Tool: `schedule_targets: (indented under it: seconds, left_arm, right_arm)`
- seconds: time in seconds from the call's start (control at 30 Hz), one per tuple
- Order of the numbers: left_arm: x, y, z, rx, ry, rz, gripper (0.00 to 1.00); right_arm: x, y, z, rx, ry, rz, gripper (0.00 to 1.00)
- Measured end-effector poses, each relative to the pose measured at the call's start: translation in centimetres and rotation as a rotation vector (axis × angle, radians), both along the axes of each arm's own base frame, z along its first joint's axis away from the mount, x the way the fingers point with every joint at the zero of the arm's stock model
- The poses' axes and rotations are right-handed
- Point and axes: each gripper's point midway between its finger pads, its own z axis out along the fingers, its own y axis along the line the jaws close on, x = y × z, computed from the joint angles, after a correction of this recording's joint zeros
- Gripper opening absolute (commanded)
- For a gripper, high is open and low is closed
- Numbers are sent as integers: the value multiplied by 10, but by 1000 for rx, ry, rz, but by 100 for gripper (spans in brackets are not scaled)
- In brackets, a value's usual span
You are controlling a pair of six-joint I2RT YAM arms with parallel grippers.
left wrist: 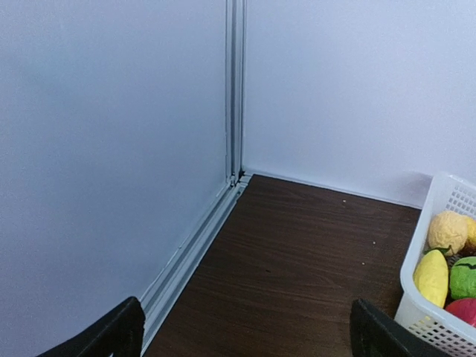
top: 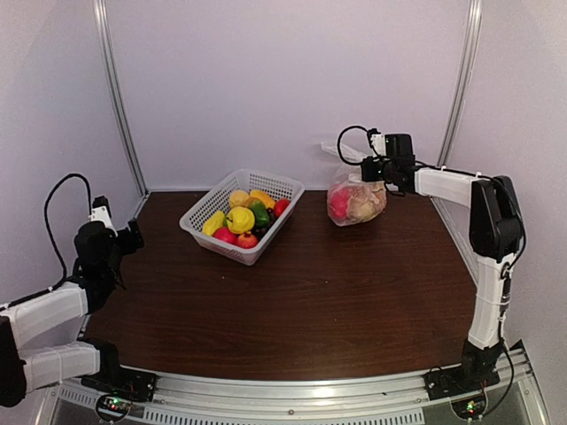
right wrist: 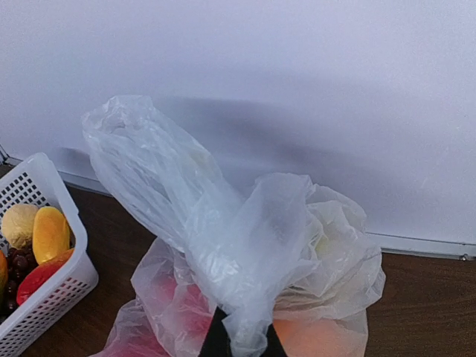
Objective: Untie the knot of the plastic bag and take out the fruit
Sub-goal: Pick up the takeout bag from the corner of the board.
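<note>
From above, the bag (top: 351,182) sits near the table's (top: 337,292) far right corner, close to the far edge. The fruit (top: 340,205) is inside it, a red piece beside a tan one. The right gripper (top: 373,173) is at the bag's top, and the film rises into it. A white basket (top: 266,246) full of yellow, green and red produce (top: 239,219) stands left of the bag, well apart from it, toward the middle of the far edge. The left gripper (top: 135,235) hovers over the left edge, away from everything.

The left wrist view looks at the far left corner. The left gripper (left wrist: 244,321) is spread wide, with only bare table (left wrist: 297,253) between its fingers (left wrist: 111,335). The basket (left wrist: 446,201) shows at the right.

In the right wrist view the right gripper (right wrist: 239,341) is pressed together on a gathered neck of the bag (right wrist: 245,238), whose loose film billows above it. Red and orange fruit (right wrist: 167,301) show through the film below. The knot cannot be made out in the crumpled film. The basket (right wrist: 52,290) is at the left.
</note>
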Motion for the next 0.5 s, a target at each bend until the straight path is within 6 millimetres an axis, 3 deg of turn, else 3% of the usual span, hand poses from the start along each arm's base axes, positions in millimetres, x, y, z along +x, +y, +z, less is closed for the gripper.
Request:
schedule_targets:
  seconds: [0.1,0.33,0.5]
  left_arm:
    - [-2,-6,17,-63,-7,-30,96]
    - [-5,-37,82,-218,-34,-199,91]
    - [-1,-82,119,-252,50,-410,91]
  right_arm:
    - [-22,-3,36,36,-52,10,0]
    - [-74,-8,111,118,-159,46,0]
    - [-113,1,135,136,-173,100,0]
